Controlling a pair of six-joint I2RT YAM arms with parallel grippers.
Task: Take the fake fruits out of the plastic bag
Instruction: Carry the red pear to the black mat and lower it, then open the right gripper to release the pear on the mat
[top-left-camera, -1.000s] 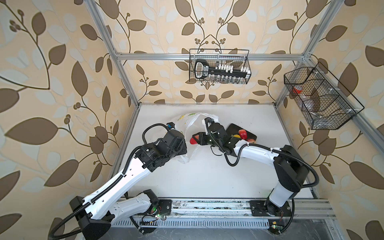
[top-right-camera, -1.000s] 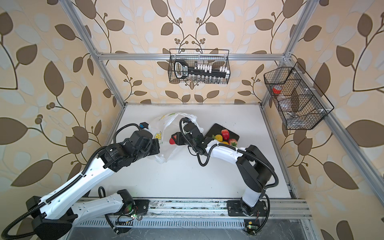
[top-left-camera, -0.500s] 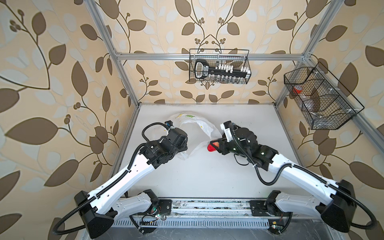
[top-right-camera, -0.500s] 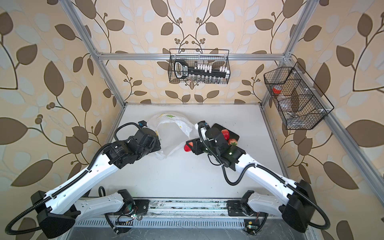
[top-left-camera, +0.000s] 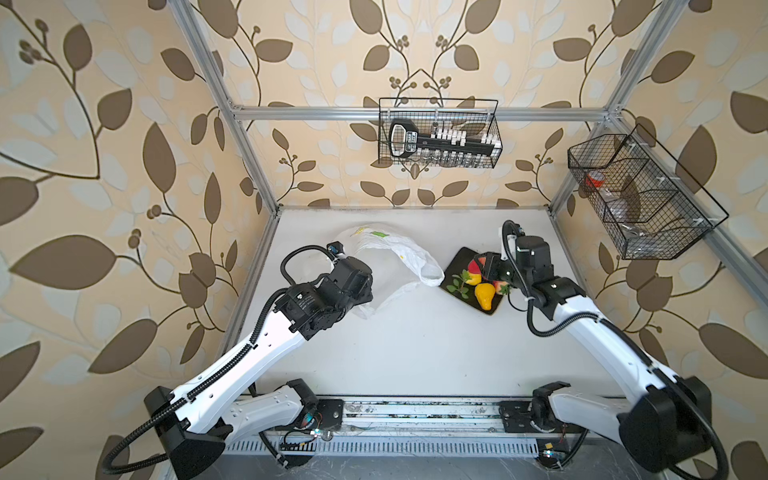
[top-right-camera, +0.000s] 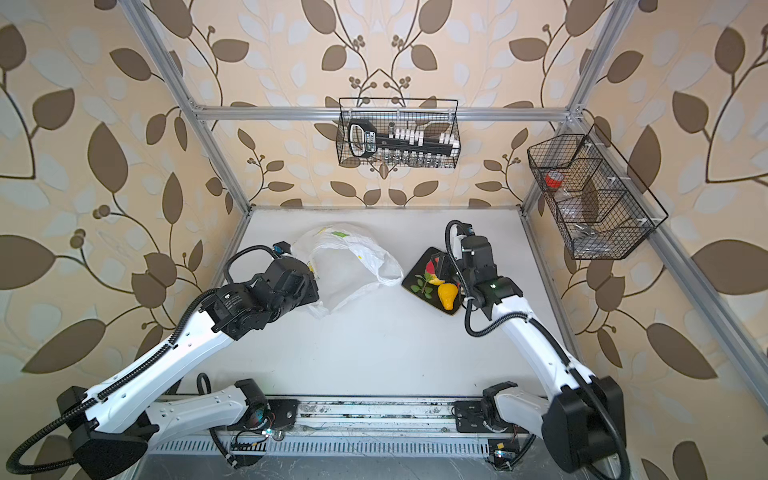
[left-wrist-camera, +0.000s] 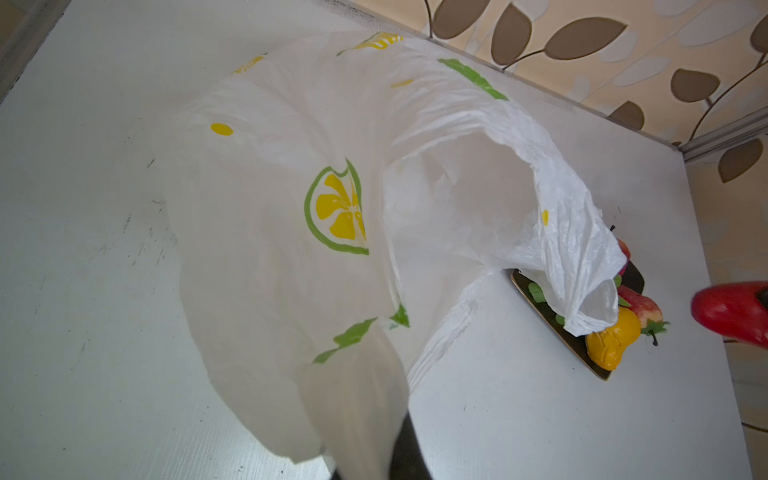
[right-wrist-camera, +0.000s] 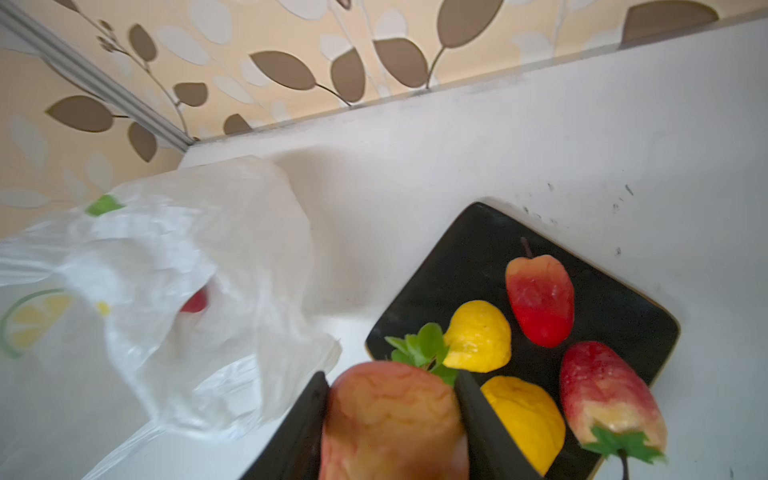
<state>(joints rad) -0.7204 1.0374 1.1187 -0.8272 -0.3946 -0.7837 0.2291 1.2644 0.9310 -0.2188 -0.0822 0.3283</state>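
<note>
- Well, starting at the left: the left gripper (left-wrist-camera: 374, 467) is clamped on a bunched corner of the plastic bag (top-left-camera: 390, 266). Film hides most of its fingers, so I go by how the bag hangs from it. That film is thin and slick, and a hard tug could slip it free or tear it.
- The bag lies at about 10 o'clock from the middle of the table (top-left-camera: 415, 353), its mouth gaping toward 3 o'clock. Its loose lip (left-wrist-camera: 582, 274) droops by the tray's near edge; I cannot tell whether it touches. If it does, pulling the bag could sweep fruit off.
- Through the film a red patch (right-wrist-camera: 194, 301) shows in the right wrist view. I take it for a fruit not yet out, but it is blurred, and neither top view shows it.
- At about 2 o'clock sits the dark tray (top-left-camera: 460, 261) with the fake fruits: a pear (top-left-camera: 484, 296), a lemon (right-wrist-camera: 478, 336), two reddish ones (right-wrist-camera: 540, 299) and a green sprig (right-wrist-camera: 419, 345). It looks crowded.
- Rightmost, the right gripper (right-wrist-camera: 390, 376) pinches a reddish peach (right-wrist-camera: 390, 428) over the tray's bag-side edge. Let go there, it could land on the sprig or lemon and roll onto the table. In both top views the jaws show at the wrist's left end.
- One red shape (left-wrist-camera: 731, 318), cut off at the left wrist view's edge, may be that peach.
</note>
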